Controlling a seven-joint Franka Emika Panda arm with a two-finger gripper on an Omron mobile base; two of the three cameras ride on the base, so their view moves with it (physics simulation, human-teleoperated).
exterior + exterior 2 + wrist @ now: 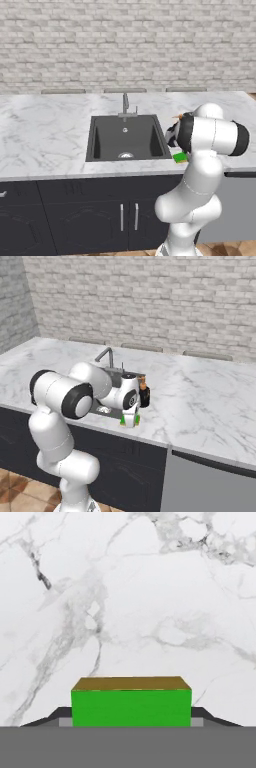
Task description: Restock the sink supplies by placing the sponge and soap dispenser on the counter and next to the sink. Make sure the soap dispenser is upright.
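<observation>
The hand view looks straight down at the marble tabletop (150,587), with the sponge (131,704) sitting between the two dark finger tips at the bottom edge. The hand (131,722) has its jaws closed against the sponge's two long sides, so the sponge's short axis runs across from one finger to the other. Its green side and a yellowish face both show, and it lies directly ahead of the hand, along the line of approach to the tabletop.

In the left base view the sponge (180,158) shows as a small green patch low over the front strip of the tabletop (45,130), just to the right of the sink (127,137). The pictures do not settle whether it already rests on the marble or hangs just above it. In the right base view the hand (130,418) points downward near the front edge, with bits of green at its tips.

The soap dispenser (143,393) stands just behind the hand, close to the sink's right rim, orange nozzle on top; it looks upright, though the arm covers part of it.

By count: one sponge, one soap dispenser, one sink with one faucet (125,104), and one arm. The coming move appears to be a short lowering and release, since the sponge is already beside the basin.
</observation>
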